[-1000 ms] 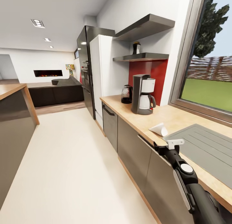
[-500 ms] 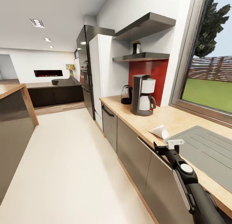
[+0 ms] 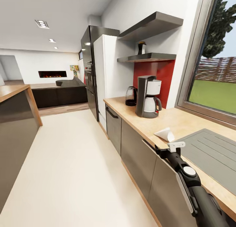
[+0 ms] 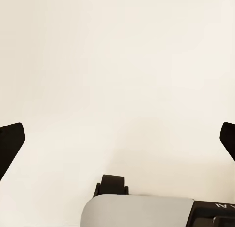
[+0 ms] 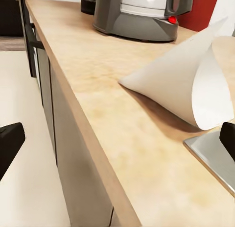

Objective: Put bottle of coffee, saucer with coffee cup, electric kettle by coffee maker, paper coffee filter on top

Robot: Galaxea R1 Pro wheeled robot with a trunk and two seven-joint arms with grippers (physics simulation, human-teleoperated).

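The coffee maker (image 3: pixel 148 96) stands on the kitchen countertop (image 3: pixel 170 120) by the red wall, its base also in the right wrist view (image 5: pixel 142 13). Just beyond it sits the electric kettle (image 3: pixel 131 96). Above, the bottle of coffee (image 3: pixel 141 47) rests on the kitchen shelf (image 3: pixel 146 58). The paper coffee filter (image 3: pixel 165 134) (image 5: pixel 191 85) lies on its side near the counter's front edge. My right gripper (image 3: pixel 159 150) (image 5: pixel 117 141) is open at that edge, a short way before the filter. My left gripper (image 4: pixel 117 138) is open over bare floor. The saucer and coffee cup are out of view.
A steel sink (image 3: pixel 209 148) is set into the counter right of the filter, below a large window. Grey cabinet fronts (image 3: pixel 134 148) run under the counter. A white fridge (image 3: pixel 106 76) stands past the kettle. An island (image 3: pixel 16 122) borders the pale floor aisle on the left.
The whole head view has shifted a little, so the camera moved. My right gripper stays open at the counter edge near the filter.
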